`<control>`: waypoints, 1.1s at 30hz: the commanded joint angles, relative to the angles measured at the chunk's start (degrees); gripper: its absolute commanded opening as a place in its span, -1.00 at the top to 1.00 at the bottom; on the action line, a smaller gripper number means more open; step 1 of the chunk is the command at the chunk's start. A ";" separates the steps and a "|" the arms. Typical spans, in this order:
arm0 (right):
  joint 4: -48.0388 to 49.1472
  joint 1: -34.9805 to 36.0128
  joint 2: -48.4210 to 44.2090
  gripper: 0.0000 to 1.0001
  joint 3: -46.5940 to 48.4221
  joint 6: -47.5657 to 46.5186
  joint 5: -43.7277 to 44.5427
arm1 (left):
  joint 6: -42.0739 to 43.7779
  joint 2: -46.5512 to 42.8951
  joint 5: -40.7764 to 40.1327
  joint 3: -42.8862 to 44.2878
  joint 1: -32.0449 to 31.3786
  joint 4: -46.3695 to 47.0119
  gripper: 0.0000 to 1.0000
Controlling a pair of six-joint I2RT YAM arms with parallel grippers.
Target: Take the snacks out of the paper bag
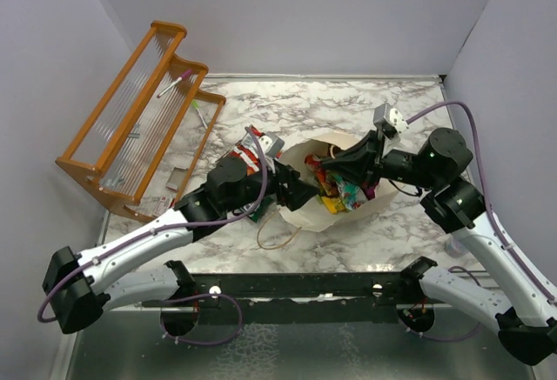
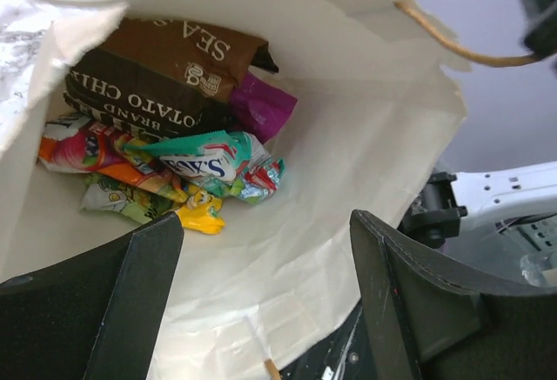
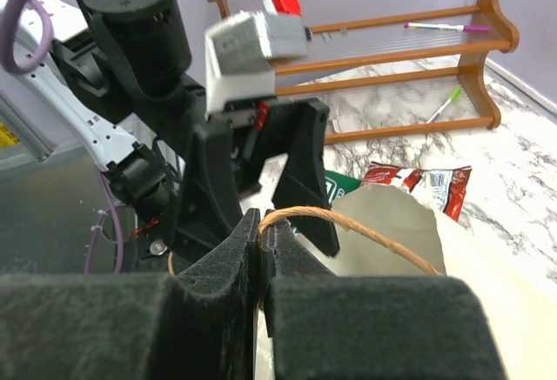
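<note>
The cream paper bag [image 1: 306, 216] lies on the marble table with its mouth open towards the arms. Snacks [image 1: 341, 193] are piled inside it: brown packets [image 2: 165, 67], a magenta one [image 2: 261, 106], a green-and-white one [image 2: 204, 156], a yellow one [image 2: 200, 213] and an orange-red one [image 2: 83, 154]. My left gripper [image 2: 265, 310] is open at the bag's mouth, its jaws wide over the bag's inner wall and holding nothing. My right gripper [image 3: 261, 241] is shut on the bag's brown cord handle [image 3: 348, 219], holding the upper rim up.
An orange wooden rack [image 1: 135, 119] with pens on it stands at the back left. A red packet [image 3: 418, 180] and a green packet [image 3: 344, 187] lie on the table outside the bag, by the left arm. Grey walls close in on three sides.
</note>
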 commanded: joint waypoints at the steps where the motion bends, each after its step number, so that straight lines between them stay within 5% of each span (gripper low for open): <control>1: 2.31 0.19 0.47 0.97 1.32 1.28 -2.03 | 2.46 5.92 0.84 0.98 -2.49 7.94 -0.58; 7: 2.04 0.18 -0.06 0.97 1.61 2.20 -0.70 | 4.20 13.34 -14.23 3.35 -8.59 8.97 -0.48; 12: 2.28 0.19 -0.19 0.97 1.50 2.48 -0.22 | 3.41 20.78 -18.74 5.19 -9.84 12.69 -0.53; 15: 2.56 0.19 -0.10 0.97 1.30 2.60 -0.58 | 4.85 25.51 -21.95 7.05 -11.11 14.52 -0.83; 24: 5.14 0.19 -1.22 0.97 -0.38 3.97 -1.84 | 6.17 39.57 -25.23 14.67 -11.13 14.38 -0.83; 27: 4.52 0.19 -1.78 0.97 -0.28 3.60 -1.83 | 5.78 43.35 -23.23 17.31 -11.10 12.83 -0.61; 33: 1.77 0.19 -3.79 0.97 0.47 1.38 1.48 | 4.57 42.84 -19.81 15.94 -11.12 12.41 0.15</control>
